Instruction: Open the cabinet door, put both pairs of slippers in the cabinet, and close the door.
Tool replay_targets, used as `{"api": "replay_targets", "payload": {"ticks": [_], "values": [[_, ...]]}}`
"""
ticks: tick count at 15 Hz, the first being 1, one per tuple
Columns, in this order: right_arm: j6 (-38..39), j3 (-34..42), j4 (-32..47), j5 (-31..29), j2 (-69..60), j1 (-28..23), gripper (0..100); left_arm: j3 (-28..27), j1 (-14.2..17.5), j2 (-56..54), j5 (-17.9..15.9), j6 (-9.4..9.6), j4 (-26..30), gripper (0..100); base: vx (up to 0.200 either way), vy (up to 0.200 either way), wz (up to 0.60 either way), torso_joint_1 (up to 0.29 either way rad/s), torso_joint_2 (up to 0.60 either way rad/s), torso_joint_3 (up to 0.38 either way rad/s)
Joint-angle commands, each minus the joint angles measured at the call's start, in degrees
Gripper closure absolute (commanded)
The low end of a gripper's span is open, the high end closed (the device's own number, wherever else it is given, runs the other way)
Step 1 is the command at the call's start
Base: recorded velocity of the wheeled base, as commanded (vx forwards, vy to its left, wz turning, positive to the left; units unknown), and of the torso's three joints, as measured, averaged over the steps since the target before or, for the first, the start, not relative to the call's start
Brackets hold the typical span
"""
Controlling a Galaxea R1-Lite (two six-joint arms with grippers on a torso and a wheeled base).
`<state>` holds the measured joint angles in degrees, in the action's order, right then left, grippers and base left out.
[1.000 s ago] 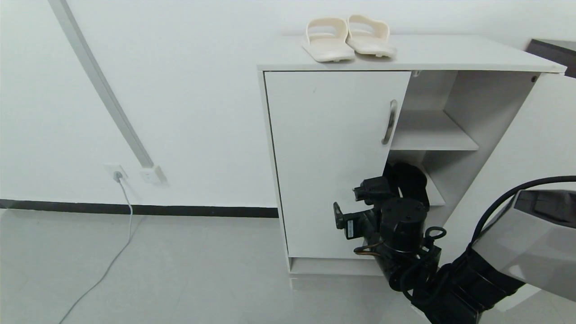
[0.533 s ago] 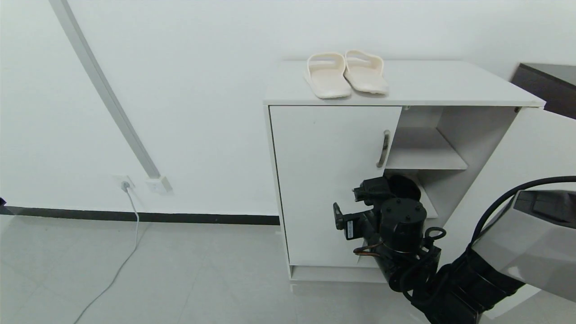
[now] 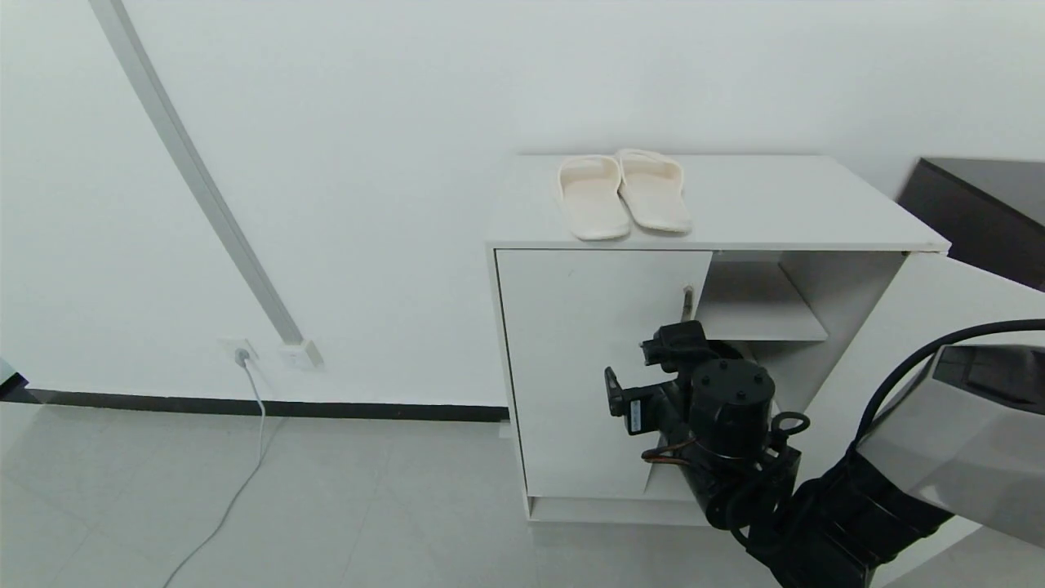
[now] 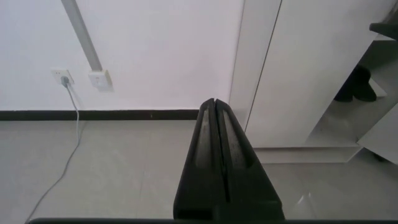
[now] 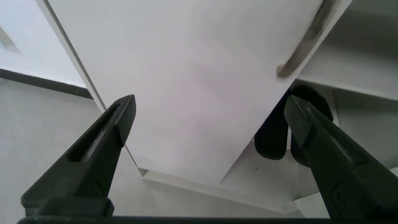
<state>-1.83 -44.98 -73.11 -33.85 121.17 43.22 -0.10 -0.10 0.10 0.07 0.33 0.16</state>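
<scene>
A pair of cream slippers (image 3: 624, 196) lies on top of the white cabinet (image 3: 767, 204). The cabinet's left door (image 3: 588, 367) is shut and its right door (image 3: 922, 335) swings wide open. On the lower shelf stands a pair of black slippers (image 5: 280, 134), which the left wrist view shows farther off (image 4: 357, 87). My right gripper (image 5: 210, 106) is open and empty, facing the left door below its handle (image 5: 308, 40). My right arm's wrist (image 3: 727, 400) hangs in front of the open compartment. My left gripper (image 4: 214, 155) is shut and empty, low over the floor to the left of the cabinet.
An empty upper shelf (image 3: 759, 314) sits inside the open half. A wall socket with a grey cable (image 3: 242, 355) and a slanted grey conduit (image 3: 204, 188) are on the wall at left. Dark furniture (image 3: 971, 212) stands right of the cabinet. Bare floor (image 3: 326, 506) lies to the left.
The head view has shifted: the cabinet now sits lower in the picture and more of its top shows. My right arm holds the same place in the picture.
</scene>
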Motion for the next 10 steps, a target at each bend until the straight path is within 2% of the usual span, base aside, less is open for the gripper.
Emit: {"api": "replay_targets", "payload": {"ticks": [1,6,10], "values": [[0.0,0.1,0.0,0.0,-0.1,0.0,0,0.0,0.0,0.0,0.0,0.02,0.0,100,0.0,0.0,0.0,0.212,-0.52,-0.31],[0.0,0.1,0.0,0.0,-0.1,-0.1,0,0.0,0.0,0.1,0.0,0.02,0.0,100,0.0,0.0,0.0,0.235,-0.55,-0.317],[-0.1,0.1,-0.2,0.1,-0.1,-0.1,0,0.0,0.0,0.0,0.0,0.02,0.0,100,0.0,0.0,0.0,0.094,-0.2,-0.111]]}}
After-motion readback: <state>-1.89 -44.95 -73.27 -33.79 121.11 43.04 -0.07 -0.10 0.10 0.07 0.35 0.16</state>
